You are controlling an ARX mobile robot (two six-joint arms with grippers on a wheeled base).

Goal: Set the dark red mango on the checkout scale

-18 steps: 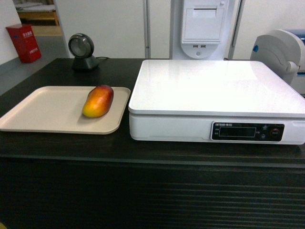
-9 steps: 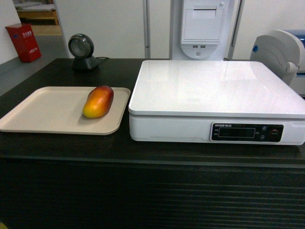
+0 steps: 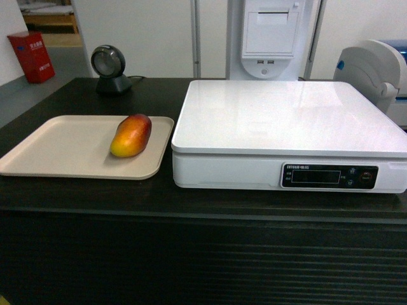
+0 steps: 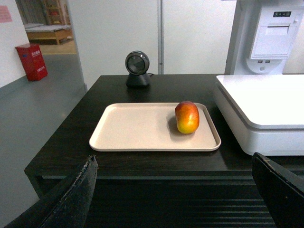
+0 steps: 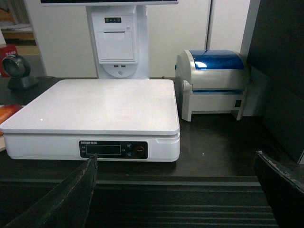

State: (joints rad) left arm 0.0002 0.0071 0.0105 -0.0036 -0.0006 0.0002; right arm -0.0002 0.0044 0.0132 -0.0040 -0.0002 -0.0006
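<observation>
The mango (image 3: 131,135) lies on its side on the beige tray (image 3: 57,147), toward the tray's 3 o'clock edge, its red end pointing to about 1 o'clock and its yellow end to 7. The scale (image 3: 286,133) sits just beside the tray at 3 o'clock, platform bare. Both rest on the dark counter (image 3: 191,197). A round black scanner (image 3: 110,67) stands at 11 o'clock from the mango, and a white printer post (image 3: 270,38) rises behind the scale.

Neither arm reaches over the counter. The left gripper (image 4: 175,190) has its fingers (image 4: 71,194) spread wide, holding nothing. The right gripper (image 5: 175,190) is likewise spread, empty, facing the scale's display.
</observation>
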